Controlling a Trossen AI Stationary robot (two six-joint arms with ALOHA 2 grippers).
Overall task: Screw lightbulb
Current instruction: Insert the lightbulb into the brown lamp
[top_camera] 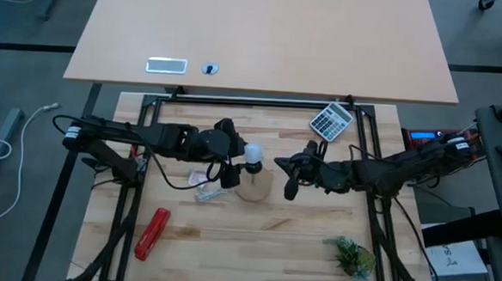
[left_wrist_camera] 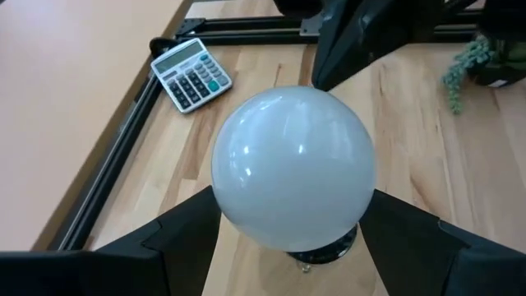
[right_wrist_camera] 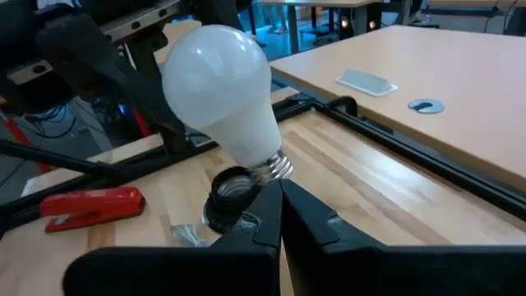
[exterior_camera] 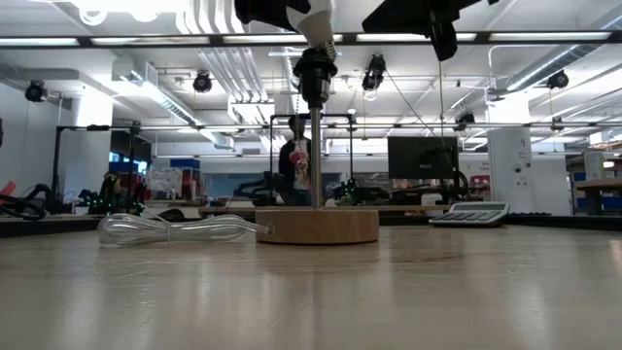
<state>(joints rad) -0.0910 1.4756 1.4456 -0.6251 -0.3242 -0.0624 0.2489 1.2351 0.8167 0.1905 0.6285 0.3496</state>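
**Bulb held over the socket by the left hand**

High view: the bulb (top_camera: 253, 152) is seen at the middle of the surface (top_camera: 255, 235), directly over the round wooden base (top_camera: 254, 189). The left hand (top_camera: 233, 161) is placed at the bulb, on the side away from the right hand (top_camera: 289, 173), which is set just beside the base with its fingers pressed together and nothing in them. A calculator (top_camera: 331, 121) lies beyond the base, a red stapler (top_camera: 151, 233) and a small plant (top_camera: 353, 256) nearer the front edge.

Low view: the base (exterior_camera: 317, 226) is shown flat on the surface, with a thin post rising to a black socket (exterior_camera: 315, 70); the bulb's lower part (exterior_camera: 318, 21) is seen just above the socket. A coiled clear cord lies beside the base.

Left wrist view: the bulb (left_wrist_camera: 292, 168) is gripped between two dark fingers (left_wrist_camera: 177, 226), the socket just visible beneath it.

Right wrist view: the bulb (right_wrist_camera: 222, 78) is shown tilted, its silvery screw end at the socket's (right_wrist_camera: 228, 193) mouth; whether the thread is engaged cannot be told. The right hand's fingers (right_wrist_camera: 316, 226) are clenched shut, touching nothing.
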